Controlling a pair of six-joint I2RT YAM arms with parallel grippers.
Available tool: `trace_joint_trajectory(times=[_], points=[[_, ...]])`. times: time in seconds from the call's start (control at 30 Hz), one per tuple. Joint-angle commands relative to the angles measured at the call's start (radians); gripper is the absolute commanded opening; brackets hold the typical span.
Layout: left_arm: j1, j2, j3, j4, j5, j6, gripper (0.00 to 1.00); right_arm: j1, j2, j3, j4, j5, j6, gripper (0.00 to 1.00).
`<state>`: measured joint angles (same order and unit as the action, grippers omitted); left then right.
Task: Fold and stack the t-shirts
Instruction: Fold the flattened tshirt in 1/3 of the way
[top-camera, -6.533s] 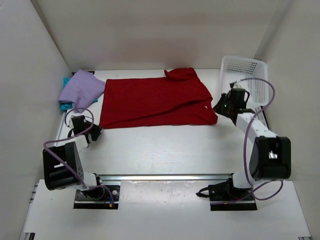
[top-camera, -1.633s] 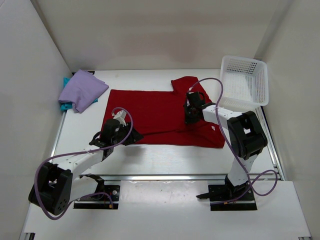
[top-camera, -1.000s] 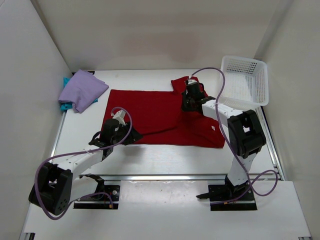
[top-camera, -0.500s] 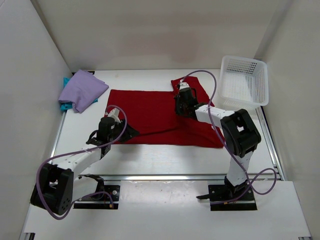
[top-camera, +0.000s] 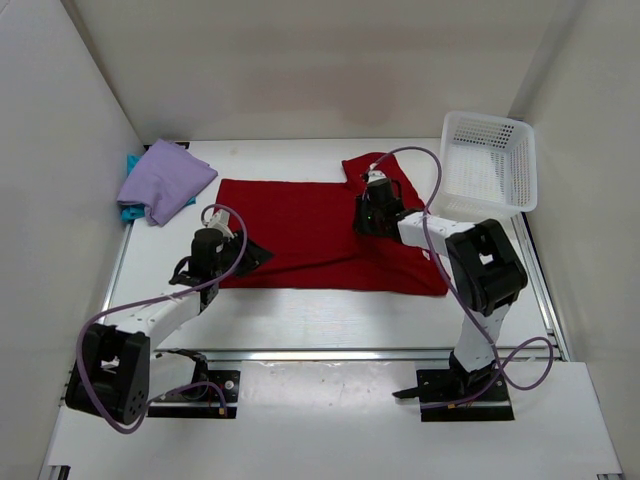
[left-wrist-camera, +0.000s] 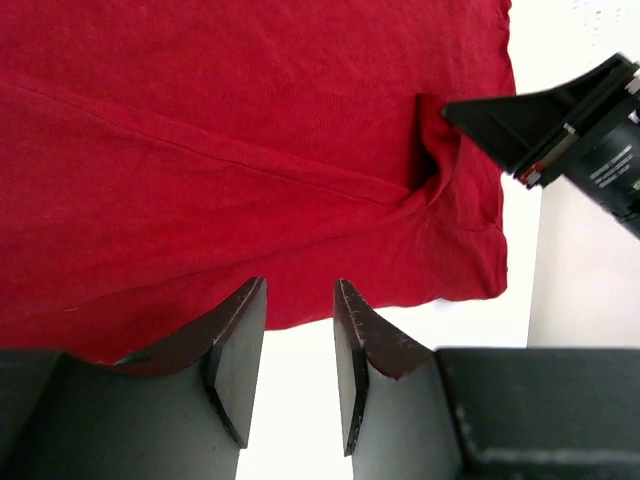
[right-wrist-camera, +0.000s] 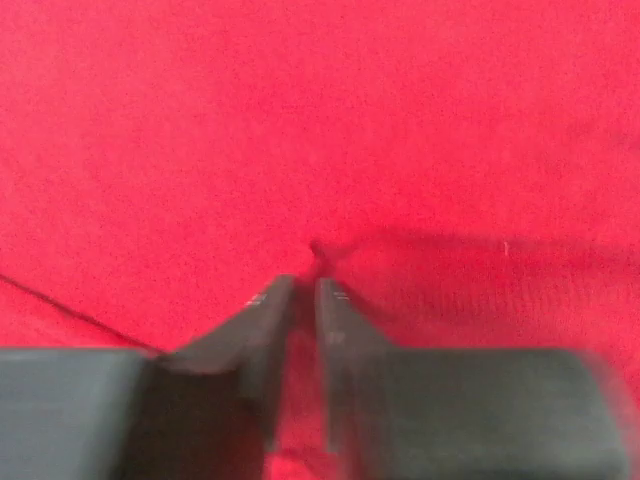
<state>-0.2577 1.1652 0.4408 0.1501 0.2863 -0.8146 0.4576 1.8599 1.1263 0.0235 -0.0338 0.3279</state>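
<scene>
The deep red t-shirt (top-camera: 300, 225) lies spread on the white table, its right part folded over into a diagonal crease. My right gripper (top-camera: 362, 222) presses down on that fold. In the right wrist view its jaws (right-wrist-camera: 305, 280) stand a narrow slit apart, with a small pucker of red cloth (right-wrist-camera: 316, 250) just ahead of the tips. My left gripper (top-camera: 250, 255) hovers at the shirt's near left edge, open (left-wrist-camera: 300, 285), with only bare table between its fingers. The lavender t-shirt (top-camera: 165, 180) rests folded on the teal t-shirt (top-camera: 128, 212) at the far left.
A white lattice basket (top-camera: 488, 165) stands at the back right, tilted against the wall. Side walls close in on the table left and right. The right arm's black fingers (left-wrist-camera: 500, 120) show in the left wrist view.
The right jaws, shut on the red cloth a second ago, have parted slightly after carrying the fold a little leftward. The left arm has drawn back left, towards the shirt's near left edge.
</scene>
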Motion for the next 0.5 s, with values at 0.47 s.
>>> trace_joint_trajectory(times=[0.47], points=[[-0.043, 0.013, 0.016, 0.046, 0.01, -0.003, 0.45, -0.264, -0.029, 0.105, -0.149, 0.058, -0.104, 0.3]])
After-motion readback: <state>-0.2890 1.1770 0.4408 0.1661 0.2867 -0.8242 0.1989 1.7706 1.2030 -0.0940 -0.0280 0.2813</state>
